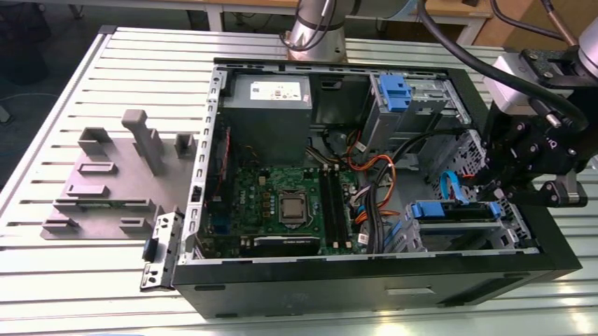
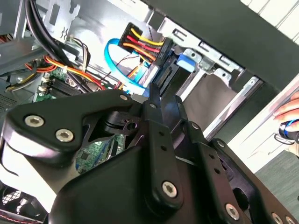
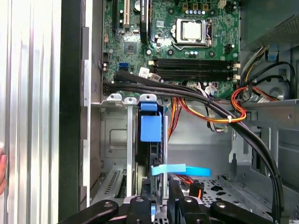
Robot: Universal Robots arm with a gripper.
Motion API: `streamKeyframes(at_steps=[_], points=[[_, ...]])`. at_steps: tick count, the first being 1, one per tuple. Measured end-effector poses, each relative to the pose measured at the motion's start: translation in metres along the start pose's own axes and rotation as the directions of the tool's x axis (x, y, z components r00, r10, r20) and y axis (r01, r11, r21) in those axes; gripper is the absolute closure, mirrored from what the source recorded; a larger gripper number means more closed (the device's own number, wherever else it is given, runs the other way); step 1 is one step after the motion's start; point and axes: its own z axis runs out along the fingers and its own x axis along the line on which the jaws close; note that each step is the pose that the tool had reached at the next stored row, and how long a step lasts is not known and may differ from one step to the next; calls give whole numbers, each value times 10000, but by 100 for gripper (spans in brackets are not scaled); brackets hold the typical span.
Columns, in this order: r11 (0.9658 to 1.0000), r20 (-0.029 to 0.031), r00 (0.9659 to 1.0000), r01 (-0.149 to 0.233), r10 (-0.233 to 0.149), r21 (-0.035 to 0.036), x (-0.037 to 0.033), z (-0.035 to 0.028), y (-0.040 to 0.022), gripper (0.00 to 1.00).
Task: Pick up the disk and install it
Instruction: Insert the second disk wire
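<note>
- My claw hangs inside the open computer case, at the exterior view's right end.
- My fingers are drawn in to a narrow gap, closed on the near edge of the disk.
- The disk stands edgewise in a slot of the grey drive cage, blue carrier showing.
- The case sits on the slatted tabletop.

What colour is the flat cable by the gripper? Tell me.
Light blue; the flat cable shows best in the first wrist view.

computer case on table | fixture plate at exterior view's left of case | disk in drive cage
</note>
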Motion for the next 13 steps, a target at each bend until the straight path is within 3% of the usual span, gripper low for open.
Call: streamKeyframes(at_steps=[13], points=[[10000, 0, 10000, 0, 0, 0, -37, 3, -10, 71]])
